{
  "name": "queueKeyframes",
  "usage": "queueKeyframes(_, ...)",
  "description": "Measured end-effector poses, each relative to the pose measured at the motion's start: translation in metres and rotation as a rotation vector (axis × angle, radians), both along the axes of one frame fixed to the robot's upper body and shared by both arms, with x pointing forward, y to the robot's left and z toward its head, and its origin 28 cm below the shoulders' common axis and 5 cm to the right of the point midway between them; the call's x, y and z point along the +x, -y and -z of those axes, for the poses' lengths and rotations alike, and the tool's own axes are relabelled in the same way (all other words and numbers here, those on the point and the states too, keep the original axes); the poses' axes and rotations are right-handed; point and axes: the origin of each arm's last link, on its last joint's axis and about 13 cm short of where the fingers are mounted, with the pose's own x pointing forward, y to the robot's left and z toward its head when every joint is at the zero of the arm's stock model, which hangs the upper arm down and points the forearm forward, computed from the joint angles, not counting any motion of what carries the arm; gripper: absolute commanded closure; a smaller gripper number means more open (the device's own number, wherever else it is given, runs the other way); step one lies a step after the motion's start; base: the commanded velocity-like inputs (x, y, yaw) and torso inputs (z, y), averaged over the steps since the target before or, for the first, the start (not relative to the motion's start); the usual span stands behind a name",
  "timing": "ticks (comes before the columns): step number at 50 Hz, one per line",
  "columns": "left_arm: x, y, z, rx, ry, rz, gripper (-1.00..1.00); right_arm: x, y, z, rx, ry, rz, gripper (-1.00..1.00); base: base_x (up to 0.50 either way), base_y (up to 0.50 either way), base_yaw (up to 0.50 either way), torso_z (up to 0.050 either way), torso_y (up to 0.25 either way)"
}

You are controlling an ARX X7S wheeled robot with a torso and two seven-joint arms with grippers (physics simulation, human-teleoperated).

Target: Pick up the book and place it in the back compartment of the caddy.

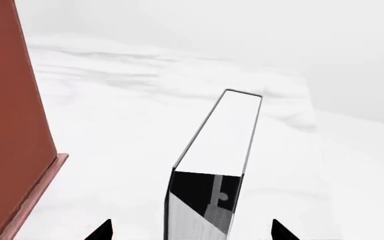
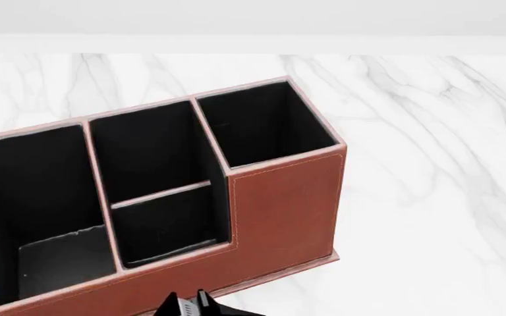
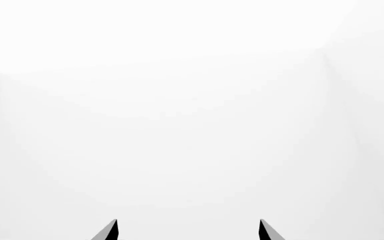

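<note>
The book (image 1: pixel 215 145) stands on edge on the white marble table, its white page edges facing the left wrist camera and its black cover toward the gripper. My left gripper (image 1: pixel 192 231) is open, with its two dark fingertips (image 1: pixel 104 231) wide apart on either side of the book's near end and not touching it. The reddish-brown caddy (image 2: pixel 284 204) fills the head view, its black-lined compartments open upward; its outer wall (image 1: pixel 12 125) stands beside the book. My right gripper (image 3: pixel 187 230) is open and empty, facing only white. The book is hidden in the head view.
The marble table (image 2: pixel 429 164) stretches to the right of and behind the caddy. A dark part of my left arm (image 2: pixel 192 306) shows at the bottom edge of the head view, just in front of the caddy's low front wall.
</note>
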Motion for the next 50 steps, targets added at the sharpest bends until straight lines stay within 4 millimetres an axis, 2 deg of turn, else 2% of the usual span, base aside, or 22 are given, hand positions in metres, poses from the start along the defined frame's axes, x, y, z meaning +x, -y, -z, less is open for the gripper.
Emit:
queueKeyframes(7,0.002,0.003,0.002,0.007,-0.006,0.005,-1.0,0.0,0.0,0.0,0.001,0.001,-0.001,-1.0,0.0,0.0,0.0,0.0,0.0)
queueKeyframes(8,0.002,0.003,0.003,0.009,-0.006,0.006,1.0,0.0,0.0,0.0,0.001,0.001,-0.001,-1.0,0.0,0.0,0.0,0.0,0.0)
queueKeyframes(36,0.0,-0.002,0.002,0.031,0.008,0.005,1.0,0.0,0.0,0.0,-0.001,0.0,-0.001,-1.0,0.0,0.0,0.0,0.0,0.0)
queueKeyframes(50,-0.005,-0.016,-0.01,0.073,0.044,-0.03,1.0,0.0,0.0,-0.001,0.001,0.001,0.002,-1.0,0.0,0.0,0.0,0.0,0.001)
